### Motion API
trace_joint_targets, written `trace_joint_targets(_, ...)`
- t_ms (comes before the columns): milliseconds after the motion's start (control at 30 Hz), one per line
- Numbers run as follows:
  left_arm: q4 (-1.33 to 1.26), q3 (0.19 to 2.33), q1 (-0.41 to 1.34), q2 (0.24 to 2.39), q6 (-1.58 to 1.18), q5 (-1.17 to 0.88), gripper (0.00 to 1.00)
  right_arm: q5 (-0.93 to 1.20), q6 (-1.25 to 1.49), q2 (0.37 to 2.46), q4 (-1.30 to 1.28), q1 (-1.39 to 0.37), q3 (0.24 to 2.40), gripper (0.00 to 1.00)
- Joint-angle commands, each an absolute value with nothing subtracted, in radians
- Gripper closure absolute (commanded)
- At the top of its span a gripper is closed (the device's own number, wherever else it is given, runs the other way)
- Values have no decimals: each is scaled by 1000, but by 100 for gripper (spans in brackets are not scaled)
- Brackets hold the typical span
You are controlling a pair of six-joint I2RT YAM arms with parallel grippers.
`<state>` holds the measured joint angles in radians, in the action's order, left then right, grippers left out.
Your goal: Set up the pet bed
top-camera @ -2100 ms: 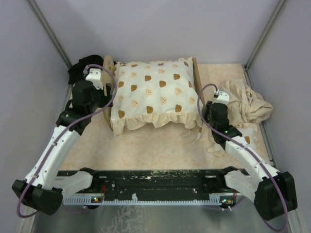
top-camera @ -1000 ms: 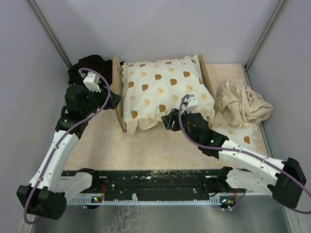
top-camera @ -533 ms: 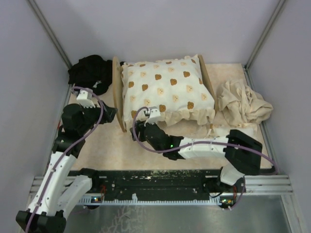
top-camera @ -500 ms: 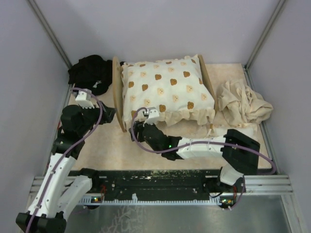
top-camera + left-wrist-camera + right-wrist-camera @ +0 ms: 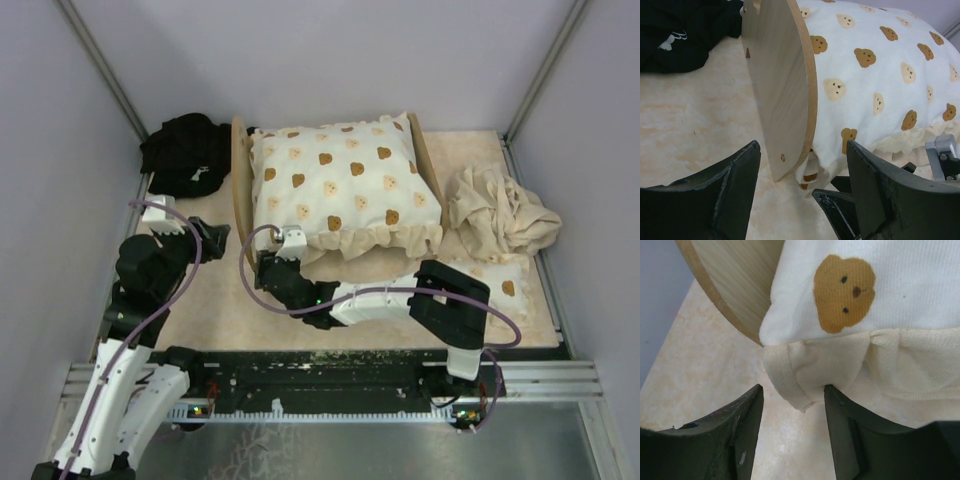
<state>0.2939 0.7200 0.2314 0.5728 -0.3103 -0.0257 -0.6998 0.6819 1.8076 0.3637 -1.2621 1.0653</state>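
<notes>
Grippers both gape, holding nothing. Your left gripper [image 5: 802, 150] faces the left end of the pet bed [image 5: 238, 190], which sits far centre. Your right gripper [image 5: 792, 390] straddles the near-left frill corner of the cushion [image 5: 340, 185] lying on it.

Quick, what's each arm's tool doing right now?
Left tool: open, holding nothing.
Right tool: open, cushion frill just ahead, not gripped.

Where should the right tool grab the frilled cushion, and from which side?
Pinch the cushion's loose frill corner beside the wooden end board, coming from the near side, low along the table. That flap hangs free and thin, lying between the right tool's open fingers.
</notes>
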Motion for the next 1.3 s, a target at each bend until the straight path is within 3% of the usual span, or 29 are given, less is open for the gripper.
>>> trace_joint_targets(0, 300, 716, 244, 560, -304, -8, 26, -791, 667, 1822, 335, -1271, 1136, 53)
trace_joint_targets(267, 302, 712, 249, 564, -294, -32, 29, -878, 523, 1775, 352, -1266, 1130, 100)
trace_joint_targets(567, 308, 683, 249, 568, -198, -147, 33, -792, 328, 1661, 414, -1250, 1126, 100)
trace_joint_targets(833, 289, 681, 250, 609, -148, -346, 45, -640, 287, 1547, 394, -1163, 1123, 100)
trace_joint_targets(1267, 229, 709, 253, 697, 12, -457, 51, -448, 291, 1492, 410, -1015, 1124, 100)
